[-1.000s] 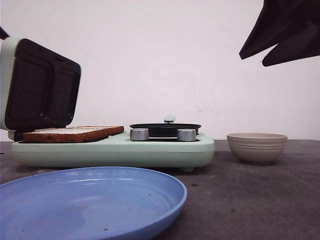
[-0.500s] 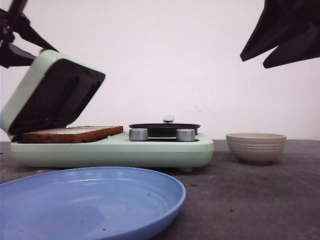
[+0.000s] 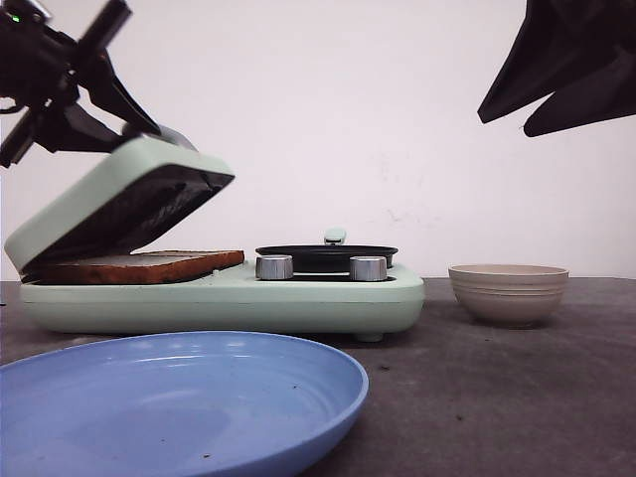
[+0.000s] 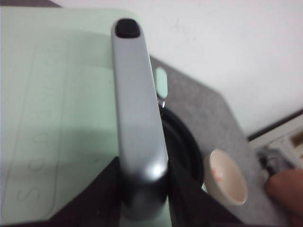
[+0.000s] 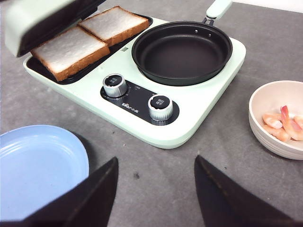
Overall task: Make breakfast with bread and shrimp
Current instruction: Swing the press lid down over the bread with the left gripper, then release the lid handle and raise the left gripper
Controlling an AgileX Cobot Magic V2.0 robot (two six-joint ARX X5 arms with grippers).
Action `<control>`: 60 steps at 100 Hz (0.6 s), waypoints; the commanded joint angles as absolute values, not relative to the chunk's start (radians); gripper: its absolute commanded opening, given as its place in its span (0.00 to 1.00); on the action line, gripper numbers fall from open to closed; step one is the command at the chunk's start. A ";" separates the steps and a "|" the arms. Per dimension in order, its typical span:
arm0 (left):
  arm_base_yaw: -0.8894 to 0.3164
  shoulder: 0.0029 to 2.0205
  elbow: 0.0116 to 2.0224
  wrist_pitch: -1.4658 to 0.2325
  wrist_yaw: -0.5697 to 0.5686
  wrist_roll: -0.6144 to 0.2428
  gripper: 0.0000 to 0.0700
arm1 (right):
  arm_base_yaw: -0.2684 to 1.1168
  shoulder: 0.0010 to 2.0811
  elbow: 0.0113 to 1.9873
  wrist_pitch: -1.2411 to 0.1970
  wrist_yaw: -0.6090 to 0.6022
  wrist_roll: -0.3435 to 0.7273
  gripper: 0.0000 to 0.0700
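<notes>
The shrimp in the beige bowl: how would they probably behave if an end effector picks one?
The shrimp look small, curled and glossy, so probably slippery and light. They lie heaped together in the bowl, so one may drag another.

Breakfast maker (image 5: 199, 120): centre of the right wrist frame. Bread (image 5: 90, 40): two slices side by side on its plate, upper left, under the tilted lid (image 3: 119, 199). Pan (image 5: 182, 52): on the maker, right of the bread. Two knobs (image 5: 137, 97): below the pan. Bowl (image 5: 265, 144): right edge, apart from the maker, shrimp (image 5: 284, 125) inside. Plate (image 5: 38, 165): lower left, before the maker.
</notes>
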State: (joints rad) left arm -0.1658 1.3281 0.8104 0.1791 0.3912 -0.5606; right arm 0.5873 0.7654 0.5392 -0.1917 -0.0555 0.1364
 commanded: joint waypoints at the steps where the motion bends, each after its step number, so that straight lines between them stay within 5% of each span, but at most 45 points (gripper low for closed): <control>1: -0.164 1.361 0.783 0.087 0.323 -0.517 0.00 | 0.594 0.770 0.542 -0.188 -0.052 0.147 0.44; 29: -0.221 1.364 0.783 0.025 0.243 -0.437 0.00 | 0.594 0.769 0.542 -0.191 -0.052 0.147 0.44; 60: -0.223 1.366 0.792 0.053 0.258 -0.458 0.00 | 0.594 0.770 0.542 -0.205 -0.052 0.147 0.44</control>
